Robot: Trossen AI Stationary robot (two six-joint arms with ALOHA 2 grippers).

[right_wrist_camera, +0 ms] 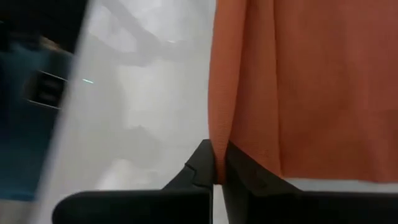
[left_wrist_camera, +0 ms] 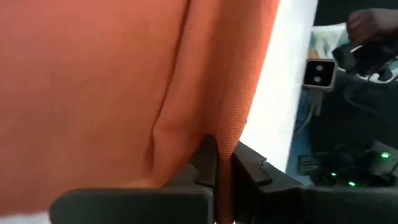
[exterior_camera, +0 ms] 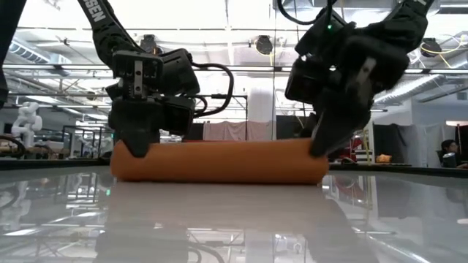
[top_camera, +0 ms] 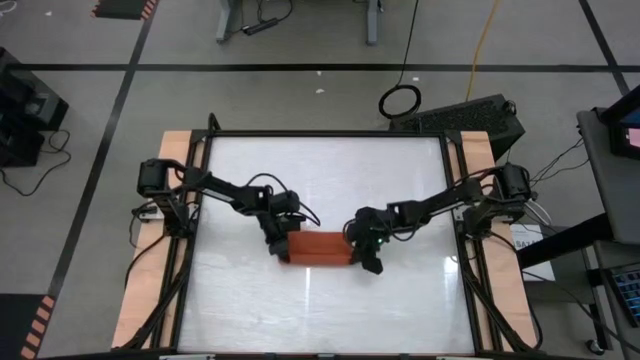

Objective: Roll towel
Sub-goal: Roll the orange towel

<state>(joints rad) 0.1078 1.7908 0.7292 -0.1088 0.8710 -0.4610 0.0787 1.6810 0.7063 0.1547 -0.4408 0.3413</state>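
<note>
The rust-orange towel (top_camera: 320, 247) lies near the middle of the white table as a long low roll, its length running left to right; it rests on the tabletop in the low view (exterior_camera: 219, 162). My left gripper (top_camera: 279, 246) is shut on the roll's left end and also shows in the low view (exterior_camera: 139, 148). My right gripper (top_camera: 366, 256) is shut on the roll's right end and also shows in the low view (exterior_camera: 322, 150). Both come down on the towel from above. My left gripper pinches a raised fold of cloth (left_wrist_camera: 231, 140) at the towel's left end between its two fingers (left_wrist_camera: 205, 163). The fingers point down from above. The towel stays on the table. One layer or several, I cannot tell. My right gripper pinches the cloth's edge fold (right_wrist_camera: 219, 134) at the towel's right end between its two fingers (right_wrist_camera: 202, 163). The fingers slant down from above and from the right. The towel's right end (exterior_camera: 311, 164) rests on the table.
The white tabletop (top_camera: 320, 320) has bare room toward the near and far edges. A black frame (top_camera: 325, 134) runs around the table, with wooden strips (top_camera: 180, 150) at the left and right sides.
</note>
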